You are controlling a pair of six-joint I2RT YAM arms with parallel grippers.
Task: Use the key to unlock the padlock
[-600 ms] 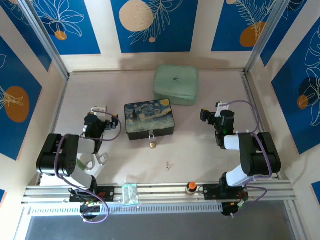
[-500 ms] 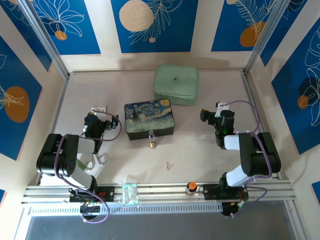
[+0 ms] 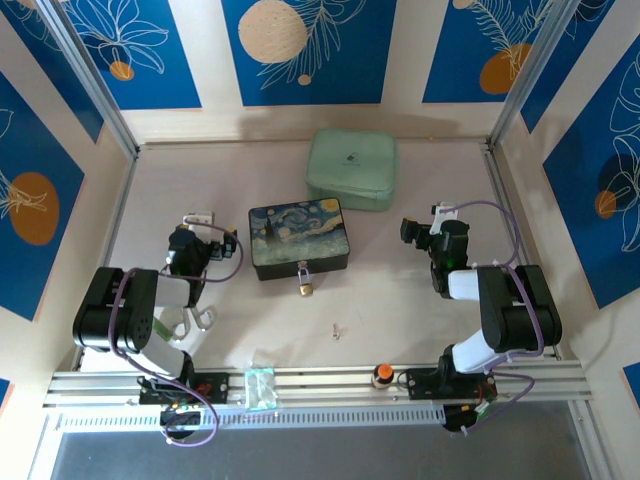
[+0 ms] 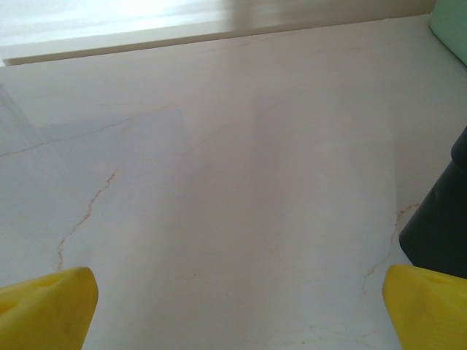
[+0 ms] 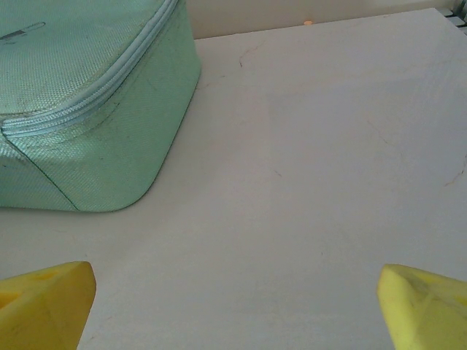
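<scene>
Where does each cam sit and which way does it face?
Top external: above and behind the robot, looking down on the table, left arm, right arm, padlock, key.
Left wrist: on left end effector, facing out across the table; yellow fingertips at the bottom corners.
Right wrist: on right end effector, facing the green case; yellow fingertips too.
Shared: green case shows in top external and right wrist.

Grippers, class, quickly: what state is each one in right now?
Left gripper: open, holding nothing.
Right gripper: open, holding nothing.
</scene>
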